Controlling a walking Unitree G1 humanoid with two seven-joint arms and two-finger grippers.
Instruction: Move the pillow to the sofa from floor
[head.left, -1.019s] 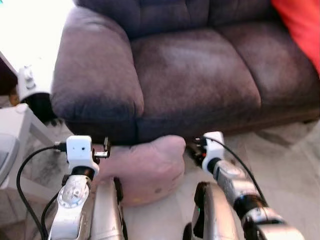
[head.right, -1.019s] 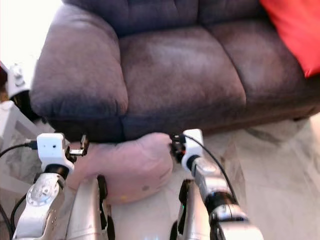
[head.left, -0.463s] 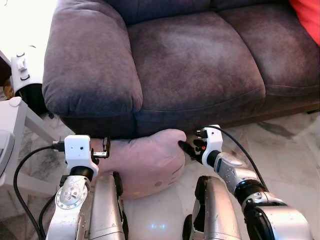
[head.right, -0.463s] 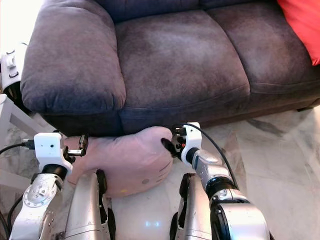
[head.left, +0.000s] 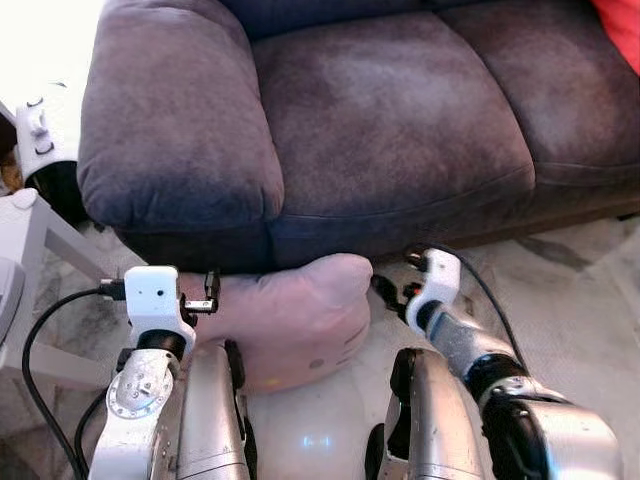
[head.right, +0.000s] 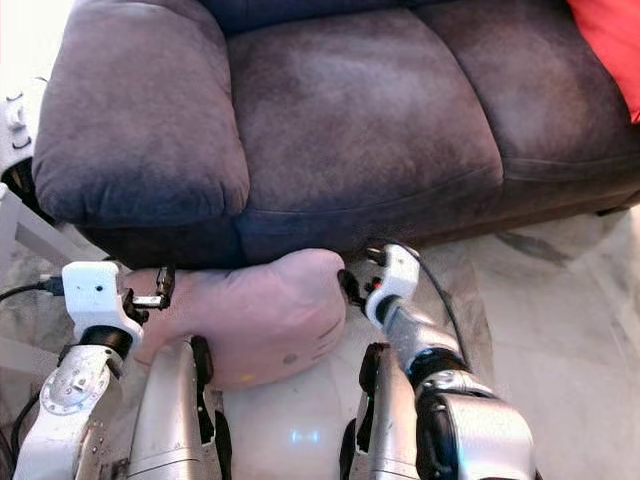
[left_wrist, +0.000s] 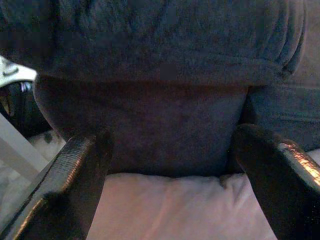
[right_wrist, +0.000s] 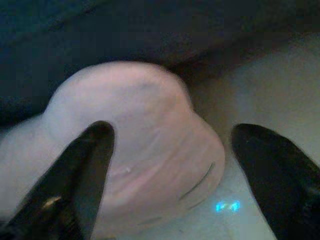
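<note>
Pale marble floor (head.right: 560, 330), dark grey plush sofa (head.left: 380, 130) ahead. Left gripper (left_wrist: 175, 170) spread wide, above left end of soft pink plush pillow (head.left: 290, 320). Pillow on floor against sofa base, long axis left-right. Right gripper (right_wrist: 170, 165) spread wide, at right end, seemingly nearer.

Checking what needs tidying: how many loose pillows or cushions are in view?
2. A pink pillow lies on the floor against the sofa front, between both end effectors. A red cushion sits on the sofa's right end, cut off by the frame; others may be hidden.
</note>
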